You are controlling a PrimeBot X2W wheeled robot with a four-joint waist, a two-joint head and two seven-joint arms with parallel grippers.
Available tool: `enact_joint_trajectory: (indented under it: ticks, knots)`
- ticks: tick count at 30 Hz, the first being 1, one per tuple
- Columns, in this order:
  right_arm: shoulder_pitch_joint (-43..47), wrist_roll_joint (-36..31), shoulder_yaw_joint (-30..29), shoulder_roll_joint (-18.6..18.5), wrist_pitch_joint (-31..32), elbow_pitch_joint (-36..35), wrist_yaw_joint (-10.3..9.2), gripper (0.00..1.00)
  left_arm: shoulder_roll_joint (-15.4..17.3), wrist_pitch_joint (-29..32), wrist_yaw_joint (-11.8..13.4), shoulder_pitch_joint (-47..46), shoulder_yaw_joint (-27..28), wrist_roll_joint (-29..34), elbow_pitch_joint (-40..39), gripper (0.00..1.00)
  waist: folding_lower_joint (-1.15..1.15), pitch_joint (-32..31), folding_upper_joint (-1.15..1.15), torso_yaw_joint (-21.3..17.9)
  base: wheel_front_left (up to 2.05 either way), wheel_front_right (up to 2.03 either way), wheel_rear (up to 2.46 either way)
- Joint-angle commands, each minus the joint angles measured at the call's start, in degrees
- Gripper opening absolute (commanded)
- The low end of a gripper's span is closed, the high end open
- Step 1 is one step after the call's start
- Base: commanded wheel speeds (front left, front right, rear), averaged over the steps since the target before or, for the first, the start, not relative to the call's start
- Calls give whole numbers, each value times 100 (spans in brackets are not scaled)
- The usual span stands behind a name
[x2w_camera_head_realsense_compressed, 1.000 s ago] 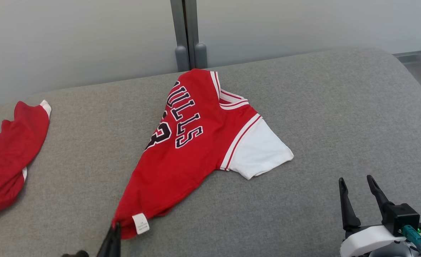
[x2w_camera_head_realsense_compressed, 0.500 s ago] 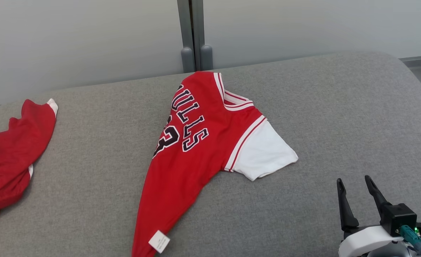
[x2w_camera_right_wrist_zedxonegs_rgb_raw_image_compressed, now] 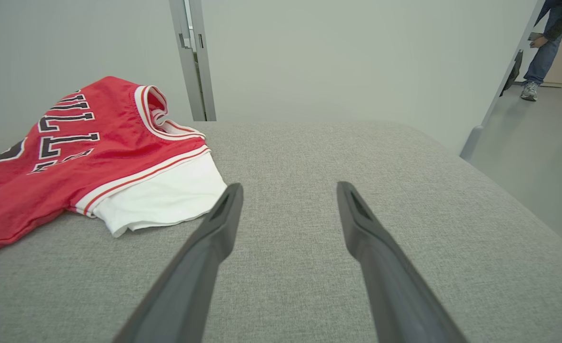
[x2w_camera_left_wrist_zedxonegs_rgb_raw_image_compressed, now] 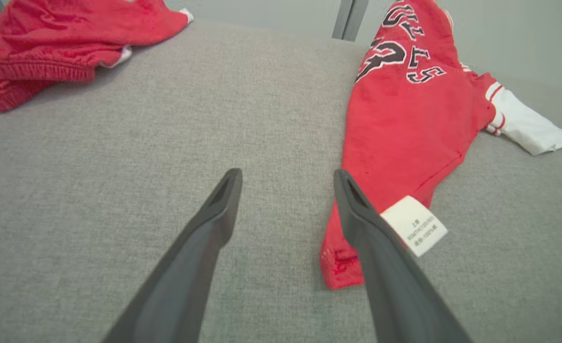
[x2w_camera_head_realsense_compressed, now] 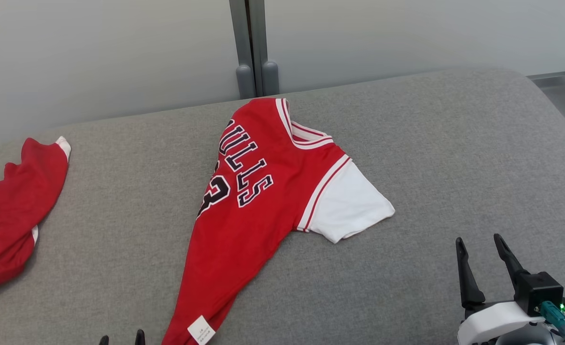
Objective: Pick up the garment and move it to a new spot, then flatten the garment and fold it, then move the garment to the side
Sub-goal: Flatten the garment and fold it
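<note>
The red jersey (x2w_camera_head_realsense_compressed: 254, 191) lies on the grey padded desk (x2w_camera_head_realsense_compressed: 431, 143) with its lettering up. Its white sleeve (x2w_camera_head_realsense_compressed: 349, 203) is on its right side, and the hem corner with the white label (x2w_camera_head_realsense_compressed: 201, 329) is nearest the robot. The left gripper (x2w_camera_left_wrist_zedxonegs_rgb_raw_image_compressed: 286, 175) is released, fingers spread over bare desk just left of that hem corner. The right gripper (x2w_camera_head_realsense_compressed: 479, 238) is also released and empty, near the jersey's sleeve on its right. A second red garment (x2w_camera_head_realsense_compressed: 9, 206) lies well left of the jersey.

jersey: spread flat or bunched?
Bunched. The jersey tapers to a narrow hem corner, one white sleeve lies out flat, and the lettering disappears under a fold.
</note>
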Motion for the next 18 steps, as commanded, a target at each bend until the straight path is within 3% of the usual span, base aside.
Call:
enact_joint_trajectory:
  ticks: [1, 9, 18]
  knots:
    - [56, -16, -32, -8, -18, -32, -7, 100, -71, -2, -12, 127, 155, 133, -238, 100, 0, 4, 0, 16, 0, 0, 0]
    - [-21, -95, -95, -8, -18, -201, -7, 100, -283, -2, -12, -176, 351, 495, -1312, 100, 0, 39, 0, 103, 0, 0, 0]
    - [-122, -206, 0, -8, -18, -312, -6, 100, -302, -3, -12, -471, 55, 396, -1158, 100, 0, 62, 0, -8, 0, 0, 0]
